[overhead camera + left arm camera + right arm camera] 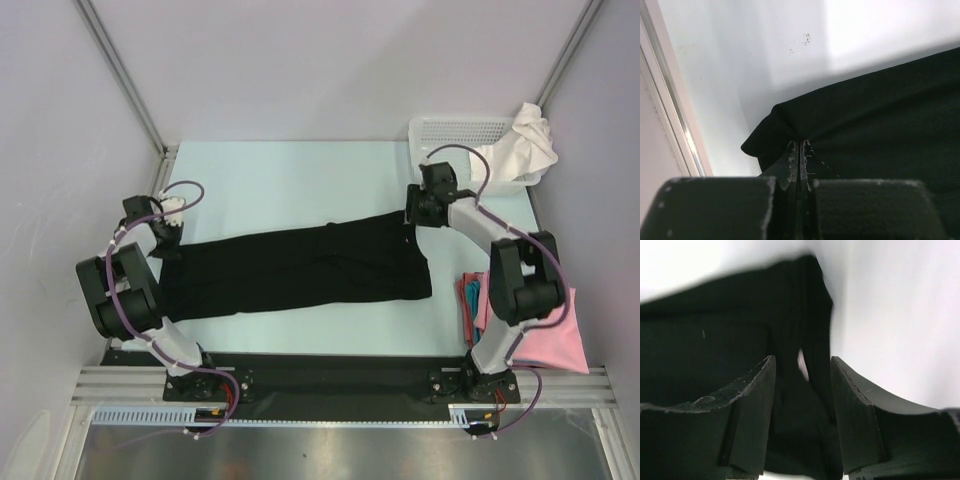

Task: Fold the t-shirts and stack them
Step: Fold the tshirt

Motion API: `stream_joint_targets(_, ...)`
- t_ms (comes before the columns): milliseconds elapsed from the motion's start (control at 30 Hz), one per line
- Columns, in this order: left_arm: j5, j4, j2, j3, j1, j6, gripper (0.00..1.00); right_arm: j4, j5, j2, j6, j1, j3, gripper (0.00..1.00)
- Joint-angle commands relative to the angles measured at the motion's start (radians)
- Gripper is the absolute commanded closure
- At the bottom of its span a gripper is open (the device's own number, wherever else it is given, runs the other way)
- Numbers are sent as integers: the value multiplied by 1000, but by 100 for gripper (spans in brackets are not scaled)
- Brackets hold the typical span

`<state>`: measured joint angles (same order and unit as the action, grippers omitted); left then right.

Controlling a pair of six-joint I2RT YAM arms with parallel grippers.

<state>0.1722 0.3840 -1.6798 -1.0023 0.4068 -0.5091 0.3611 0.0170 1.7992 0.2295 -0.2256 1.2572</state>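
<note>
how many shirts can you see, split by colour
black shirt: 1
white shirt: 1
pink shirt: 1
red shirt: 1, only its edge shows
total: 4
A teal edge beside the red one may be another; cannot tell.

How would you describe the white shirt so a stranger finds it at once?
On the table, look to the far right corner, where a white mesh basket stands. The white shirt hangs crumpled over its right end. It alone is white cloth; the black shirt lies flat mid-table.
</note>
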Motion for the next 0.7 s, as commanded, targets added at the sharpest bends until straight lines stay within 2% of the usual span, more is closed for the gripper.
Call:
stream_joint_targets(0,-13,19,57,-1,17,-37,99,90,44,-170,80,-1,-112,47)
stream_joint_targets(233,12,32,69,27,15,-54,100,96,6,-270,183,-4,-360,41)
stream_joint_targets(333,27,29,69,37,15,-55,100,67,-8,-249,188,-6,-386,46)
stream_joint_targets(433,41,41,68,42,15,-55,100,43,-63,-224,192,-8,-389,67)
stream_joint_targets(467,47,46,69,45,17,-57,100,36,-69,-210,192,-8,-387,77)
stream_joint_targets(633,119,102,71,73,10,-83,100,19,-71,-152,171,-6,-354,100)
stream_joint_targets(667,140,113,74,77,9,-91,100,16,-66,-138,165,-4,-323,100)
